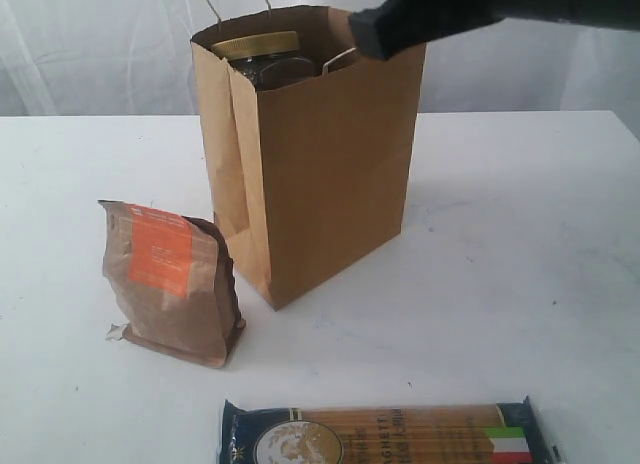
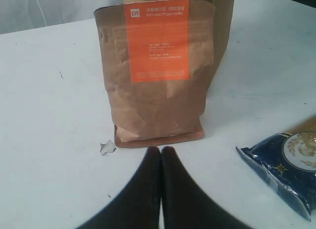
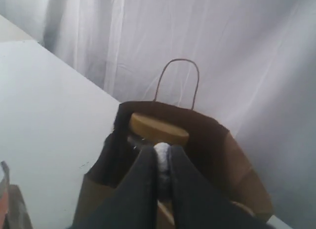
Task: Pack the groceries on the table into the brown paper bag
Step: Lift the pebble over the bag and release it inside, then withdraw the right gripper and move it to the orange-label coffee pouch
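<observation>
The brown paper bag [image 1: 320, 194] stands upright mid-table, and the gold-lidded jar [image 1: 256, 46] shows at its open top. My right gripper [image 1: 362, 32] is up in front of the bag, short of its mouth [image 3: 237, 170]. In its wrist view that gripper [image 3: 162, 149] is shut on a small whitish packet [image 3: 162, 156] seen edge-on. The kraft pouch with the orange label [image 1: 172, 284] stands left of the bag. My left gripper [image 2: 161, 150] is shut and empty, well above the table just short of the pouch. The spaghetti pack [image 1: 390, 436] lies along the front edge.
A small white scrap [image 2: 107, 148] lies by the pouch's lower corner. The spaghetti pack's dark blue end [image 2: 286, 165] lies below and to the right of my left gripper. The bag's cord handle [image 3: 177, 81] stands up at its far rim. A white curtain hangs behind the white table [image 1: 520, 264].
</observation>
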{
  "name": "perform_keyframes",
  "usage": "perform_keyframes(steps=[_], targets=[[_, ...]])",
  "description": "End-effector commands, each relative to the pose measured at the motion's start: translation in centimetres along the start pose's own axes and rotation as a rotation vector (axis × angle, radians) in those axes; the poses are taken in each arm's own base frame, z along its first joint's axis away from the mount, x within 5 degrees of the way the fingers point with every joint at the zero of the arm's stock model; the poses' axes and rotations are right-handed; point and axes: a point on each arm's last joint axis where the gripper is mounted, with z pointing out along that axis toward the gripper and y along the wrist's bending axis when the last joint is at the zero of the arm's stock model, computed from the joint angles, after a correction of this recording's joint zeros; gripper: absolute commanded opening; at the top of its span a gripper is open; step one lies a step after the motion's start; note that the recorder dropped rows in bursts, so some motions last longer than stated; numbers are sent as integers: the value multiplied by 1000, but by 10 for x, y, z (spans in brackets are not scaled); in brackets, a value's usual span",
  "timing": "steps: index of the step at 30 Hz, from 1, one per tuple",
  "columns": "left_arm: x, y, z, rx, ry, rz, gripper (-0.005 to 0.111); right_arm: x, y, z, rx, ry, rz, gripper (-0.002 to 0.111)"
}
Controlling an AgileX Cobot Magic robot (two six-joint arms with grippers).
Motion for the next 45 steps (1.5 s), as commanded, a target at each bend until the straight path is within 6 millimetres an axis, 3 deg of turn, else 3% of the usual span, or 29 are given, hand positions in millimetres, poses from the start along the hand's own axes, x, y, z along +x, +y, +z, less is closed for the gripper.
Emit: perform_keyframes(steps=[1,5,8,13,15,20,22,26,31,38,45], targets=[[1,0,0,-3,-2,-6,0,-5,-25,29,80,6,-18,0],[1,0,0,-3,-2,-6,0,3,-49,75,110,68,12,0],[1,0,0,-3,-2,-6,0,16,-52,112,51,165,22,0],[1,0,0,-3,-2,-6,0,29,-53,138,33,205,43,3],[1,0,0,-3,-2,-6,0,31,-53,144,39,202,52,11],[1,0,0,-3,-2,-6,0,33,-55,151,43,199,52,47],[1,0,0,-3,-2,-6,0,32,-55,150,45,196,52,56],[1,0,0,-3,-2,-6,0,22,-55,141,42,182,51,57],[1,0,0,-3,-2,-6,0,-2,-55,112,26,161,35,57],[1,0,0,-3,-2,-6,0,-39,-49,48,-19,145,3,57],[1,0,0,-3,-2,-6,0,-40,-42,-4,23,131,-13,57]])
